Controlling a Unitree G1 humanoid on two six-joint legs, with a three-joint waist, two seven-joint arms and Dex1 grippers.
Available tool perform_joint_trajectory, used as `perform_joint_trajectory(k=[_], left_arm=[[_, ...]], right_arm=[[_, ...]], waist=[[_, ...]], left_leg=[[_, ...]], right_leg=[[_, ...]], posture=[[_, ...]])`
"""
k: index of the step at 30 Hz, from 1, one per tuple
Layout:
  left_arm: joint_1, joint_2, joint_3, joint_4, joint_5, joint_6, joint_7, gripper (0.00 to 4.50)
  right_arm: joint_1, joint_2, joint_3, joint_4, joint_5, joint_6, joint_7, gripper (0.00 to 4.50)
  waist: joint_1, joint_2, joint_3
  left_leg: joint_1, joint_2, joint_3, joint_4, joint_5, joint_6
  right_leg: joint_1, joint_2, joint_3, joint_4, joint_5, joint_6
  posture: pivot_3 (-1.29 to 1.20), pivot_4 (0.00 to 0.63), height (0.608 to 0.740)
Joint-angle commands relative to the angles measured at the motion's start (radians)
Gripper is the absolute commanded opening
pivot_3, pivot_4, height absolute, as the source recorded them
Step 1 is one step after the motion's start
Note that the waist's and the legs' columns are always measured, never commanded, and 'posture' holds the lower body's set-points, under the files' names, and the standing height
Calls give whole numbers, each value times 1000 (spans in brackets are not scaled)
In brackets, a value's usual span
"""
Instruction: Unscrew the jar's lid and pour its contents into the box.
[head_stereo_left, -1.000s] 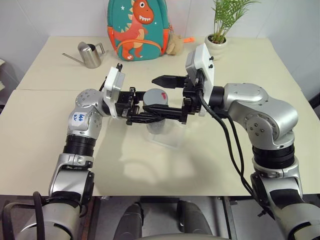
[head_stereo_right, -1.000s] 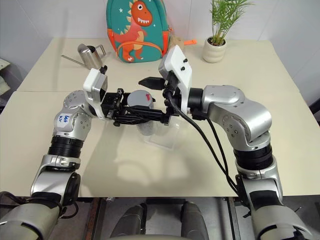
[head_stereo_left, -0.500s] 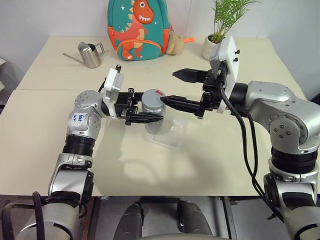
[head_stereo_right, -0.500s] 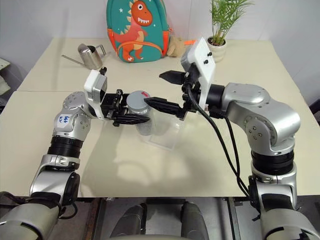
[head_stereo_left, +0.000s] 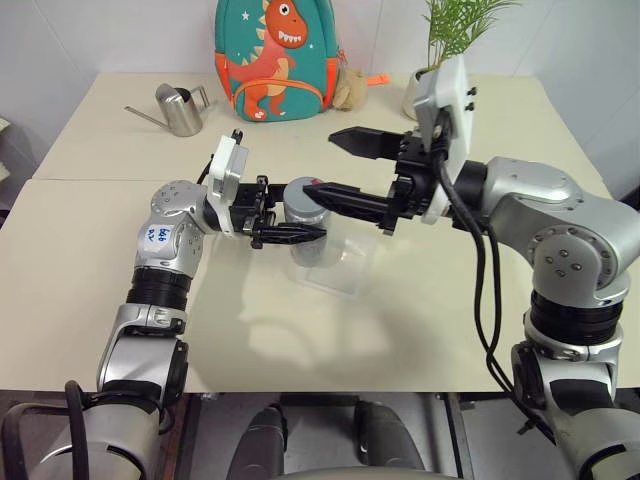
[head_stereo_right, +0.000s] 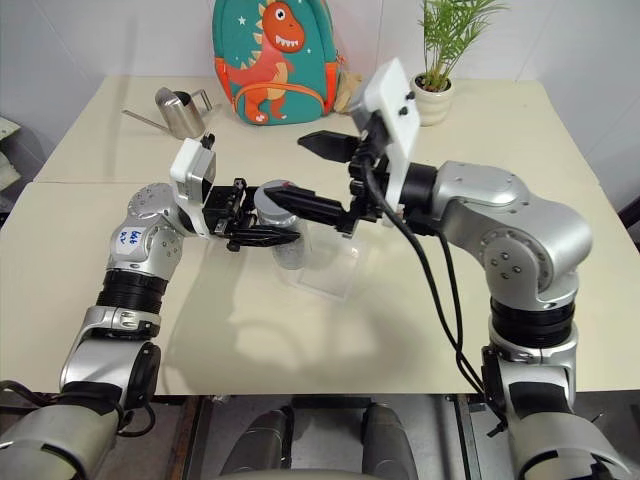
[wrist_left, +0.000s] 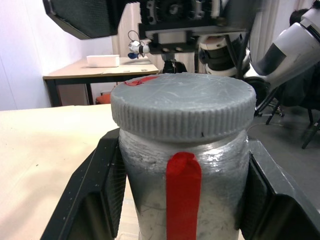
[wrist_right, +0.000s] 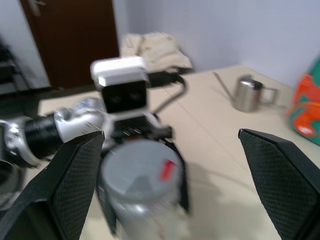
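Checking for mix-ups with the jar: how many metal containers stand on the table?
1: the steel watering can at the far left of the table, beside the dinosaur backpack. Others could be hidden behind the arms.

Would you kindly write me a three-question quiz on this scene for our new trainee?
1. True or false: the lid is already off the jar.
2. Which gripper holds the jar? A) the left gripper B) the right gripper C) neither
3. Fill in: the clear box lies on the table, right under the held ____.

Key
1. False: the grey lid sits on the jar's top.
2. A: the left gripper's fingers clamp the jar's sides, while the right gripper is open, with one finger above the lid.
3. jar
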Motion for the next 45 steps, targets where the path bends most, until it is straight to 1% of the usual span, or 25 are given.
perform_joint_trajectory(k=[1,7,15,21,29,34,45], left_arm=[[-41,-9,-5,0,-22,-15,-110,2420],[-51,-9,-28,1,-27,-33,-112,2420],[-38,-2,-49,-28,-36,-42,-112,2420],[-33,1,-52,-44,-43,-41,-112,2420],[-11,2,-53,-82,-48,-32,-111,2420],[3,3,-54,-108,-51,-23,-104,2420],[21,12,-42,-130,-50,-11,-92,2420]], right_arm=[[-31,23,45,19,-26,-61,34,4500],[-61,41,106,100,-82,-135,94,4500],[-87,49,136,165,-95,-171,196,4500],[-109,69,153,205,-116,-191,240,4500],[-105,86,160,237,-165,-212,254,4500],[-90,77,148,247,-195,-221,244,4500],[-25,2,84,124,-163,-142,197,4500]], waist=[[0,0,0],[0,0,0],[-2,0,0],[-1,0,0],[-1,0,0],[-1,0,0],[0,0,0]], left_leg=[[0,0,0,0,0,0],[0,0,0,0,0,0],[0,0,0,0,0,0],[0,0,0,0,0,0],[0,0,0,0,0,0],[0,0,0,0,0,0],[0,0,0,1,0,0]], right_leg=[[0,0,0,0,0,0],[0,0,0,0,0,0],[0,0,0,0,0,0],[0,0,0,0,0,0],[0,0,0,0,0,0],[0,0,0,0,0,0],[0,0,0,0,0,0]], posture=[[0,150,740],[0,150,740],[0,150,740],[0,150,740],[0,150,740],[0,150,740],[0,150,740]])
